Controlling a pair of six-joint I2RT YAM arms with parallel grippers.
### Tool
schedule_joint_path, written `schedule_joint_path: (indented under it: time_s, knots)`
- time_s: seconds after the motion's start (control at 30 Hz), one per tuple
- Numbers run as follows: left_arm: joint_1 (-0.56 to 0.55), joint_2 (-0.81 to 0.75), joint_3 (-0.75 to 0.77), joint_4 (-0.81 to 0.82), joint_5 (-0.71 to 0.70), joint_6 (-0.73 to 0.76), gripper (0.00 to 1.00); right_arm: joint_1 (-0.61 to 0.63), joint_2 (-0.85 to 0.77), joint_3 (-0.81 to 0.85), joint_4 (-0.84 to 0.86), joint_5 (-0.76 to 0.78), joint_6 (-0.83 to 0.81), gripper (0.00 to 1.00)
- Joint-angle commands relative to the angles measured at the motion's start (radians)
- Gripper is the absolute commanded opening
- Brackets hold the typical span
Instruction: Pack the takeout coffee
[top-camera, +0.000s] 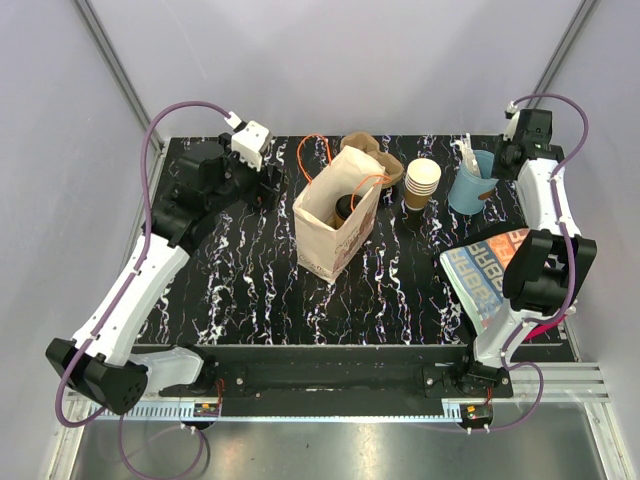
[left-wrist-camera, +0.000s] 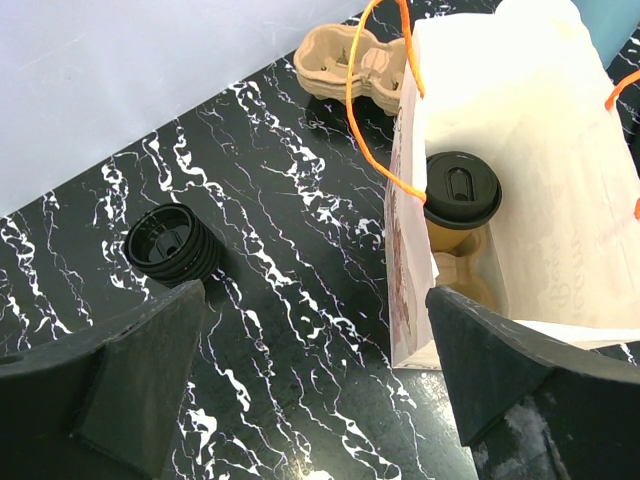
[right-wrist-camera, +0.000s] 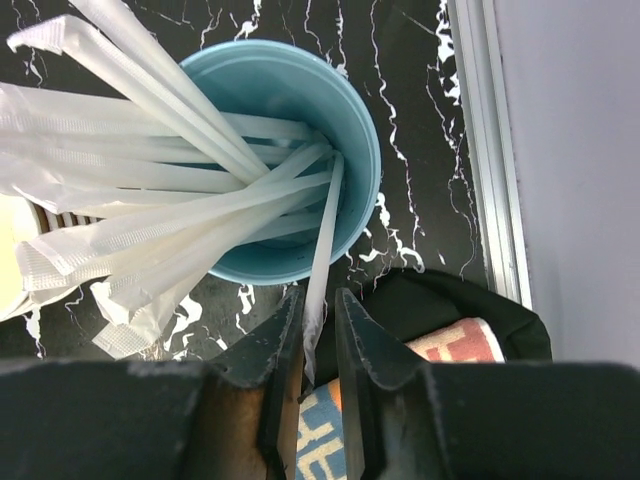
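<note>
Your small tan paper cup with the round black plastic lid (top-camera: 343, 208) (left-wrist-camera: 461, 193) stood upright inside the pale paper bag with orange cord handles (top-camera: 335, 225) (left-wrist-camera: 545, 120), which stood open near the middle of the black marbled counter (top-camera: 250, 290). In the left wrist view the cup sat toward the bag's near wall, on something tan at the bottom.

At the bag's 10 o'clock in the top view, your left end effector (top-camera: 268, 186) (left-wrist-camera: 315, 330) hovered spread wide, gripping nothing. A short stack of black plastic lids (left-wrist-camera: 172, 245) lay on the counter just ahead of its left finger.

A tan pulp cup carrier (top-camera: 365, 150) (left-wrist-camera: 350, 65) lay at the bag's 12 o'clock. A stack of nested tan paper cups (top-camera: 421, 183) stood at 2 o'clock, with the light blue cup (top-camera: 472, 185) (right-wrist-camera: 365, 135) of white paper-wrapped straws (right-wrist-camera: 150, 190) beyond it.

Your right end effector (top-camera: 512, 150) (right-wrist-camera: 318, 345) was over that cup's edge, narrowed to a thin slot closing around one wrapped straw (right-wrist-camera: 325, 240).
</note>
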Motion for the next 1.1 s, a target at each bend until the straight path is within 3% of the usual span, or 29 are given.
schedule_joint_path:
  time_s: [0.0,0.4,1.07]
  knots:
    - [0.004,0.000,-0.001,0.058,0.026,-0.012,0.99,0.002,-0.006,0.052,0.047,0.026,-0.022,0.23]
    - [0.006,0.003,-0.003,0.058,0.031,-0.012,0.99,0.002,-0.008,0.061,0.057,0.019,-0.032,0.08]
    - [0.006,0.000,-0.003,0.055,0.020,-0.007,0.99,0.002,-0.304,0.085,-0.051,-0.007,-0.078,0.07]
